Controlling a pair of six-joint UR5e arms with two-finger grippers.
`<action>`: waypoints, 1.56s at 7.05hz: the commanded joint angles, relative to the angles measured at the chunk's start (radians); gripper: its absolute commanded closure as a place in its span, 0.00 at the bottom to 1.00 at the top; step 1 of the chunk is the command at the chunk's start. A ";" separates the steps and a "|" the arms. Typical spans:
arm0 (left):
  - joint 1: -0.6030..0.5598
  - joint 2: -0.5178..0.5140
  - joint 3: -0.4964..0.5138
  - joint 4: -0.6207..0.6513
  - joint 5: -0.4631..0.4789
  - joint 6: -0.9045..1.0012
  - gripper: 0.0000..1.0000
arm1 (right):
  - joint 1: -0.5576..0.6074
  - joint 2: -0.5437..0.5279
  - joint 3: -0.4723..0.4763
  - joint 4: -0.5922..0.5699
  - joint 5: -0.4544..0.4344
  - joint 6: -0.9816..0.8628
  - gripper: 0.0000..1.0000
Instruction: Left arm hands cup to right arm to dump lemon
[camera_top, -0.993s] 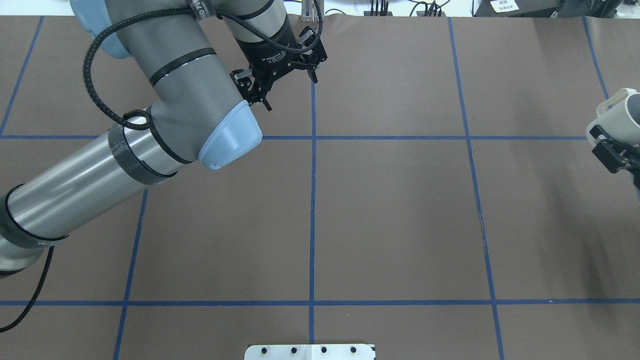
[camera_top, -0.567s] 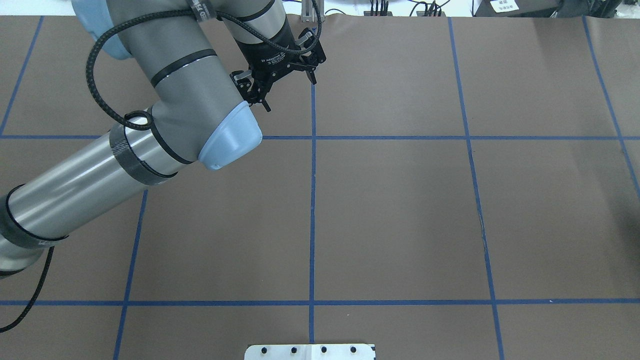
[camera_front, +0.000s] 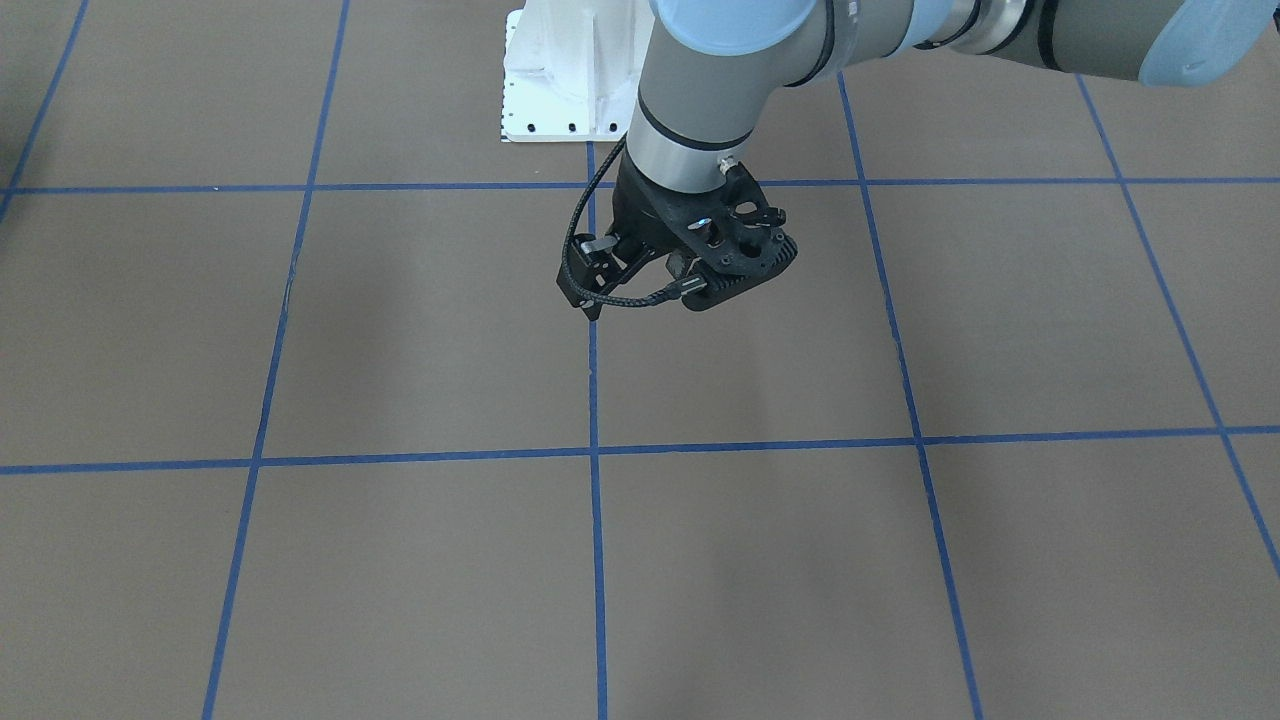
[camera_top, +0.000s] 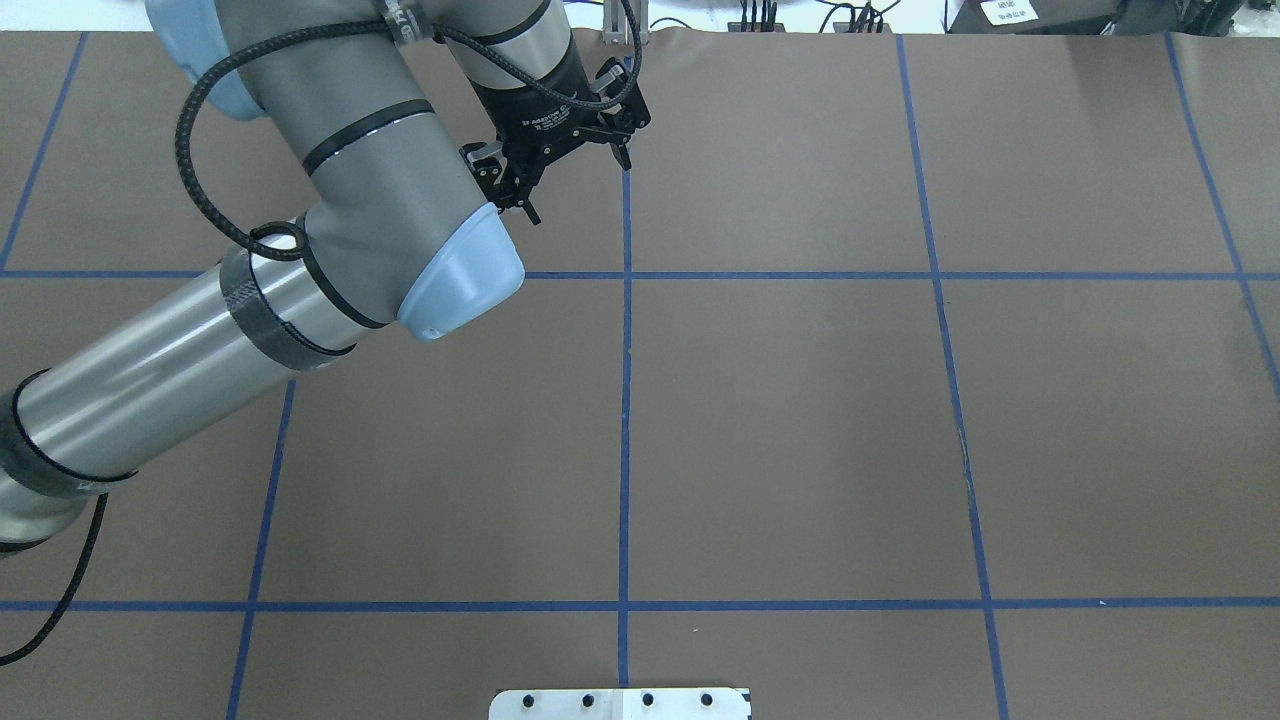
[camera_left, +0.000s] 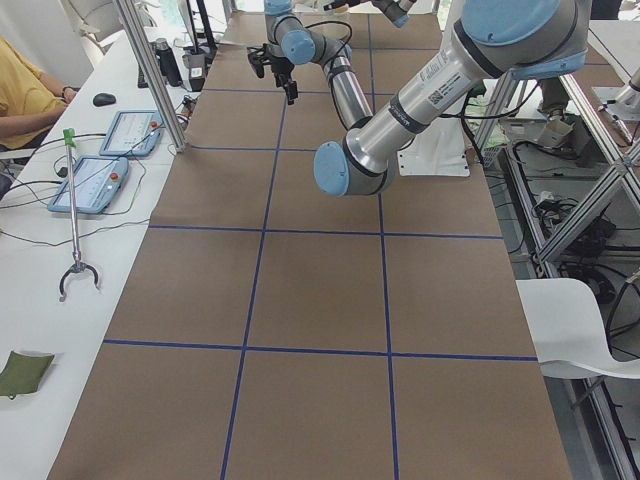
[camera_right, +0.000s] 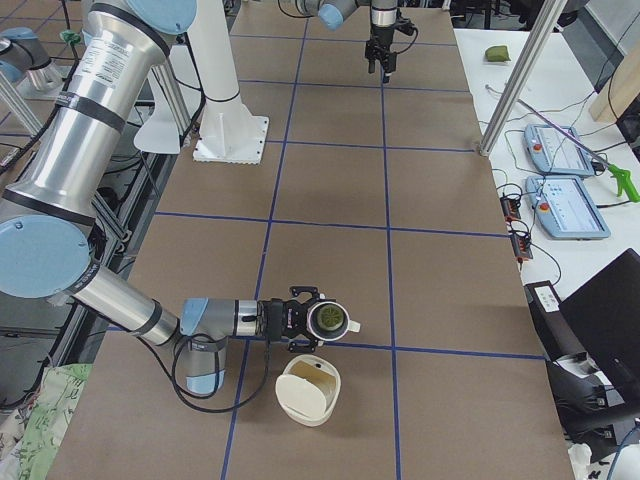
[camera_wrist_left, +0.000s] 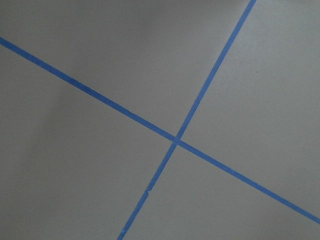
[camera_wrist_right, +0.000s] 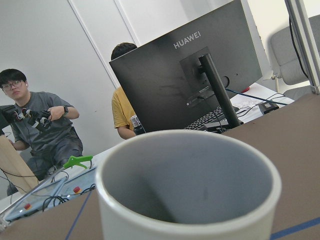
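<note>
My left gripper (camera_top: 580, 190) is open and empty, hanging above a blue tape line at the far middle of the table; it also shows in the front view (camera_front: 637, 288). The left wrist view shows only bare mat and crossing tape. In the exterior right view my right gripper (camera_right: 300, 318) reaches sideways at the off-white cup (camera_right: 350, 326), which is upright above the mat with the yellow-green lemon (camera_right: 329, 318) inside. It is shut on the cup. The right wrist view shows the cup's rim (camera_wrist_right: 190, 200) up close; the lemon is hidden there.
An off-white round container (camera_right: 307, 392) stands on the mat just below and beside the cup. The white robot base (camera_front: 560, 80) is at the table's near edge. People and a monitor (camera_wrist_right: 185, 75) are beyond the table's far edge. Control pendants (camera_right: 565, 205) lie on the side bench.
The right gripper with the cup was at the overhead view's right edge one second ago and has since moved out of that view. The left gripper stayed where it was, still open.
</note>
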 joint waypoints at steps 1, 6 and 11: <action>0.000 -0.001 -0.001 0.000 0.000 0.000 0.00 | 0.013 0.009 -0.010 0.036 0.002 0.232 0.81; -0.001 -0.009 -0.006 0.002 0.012 0.000 0.00 | 0.053 0.018 -0.038 0.056 0.003 0.704 0.81; -0.002 -0.026 -0.016 0.009 0.048 -0.002 0.00 | 0.062 0.043 -0.119 0.180 0.003 1.114 0.80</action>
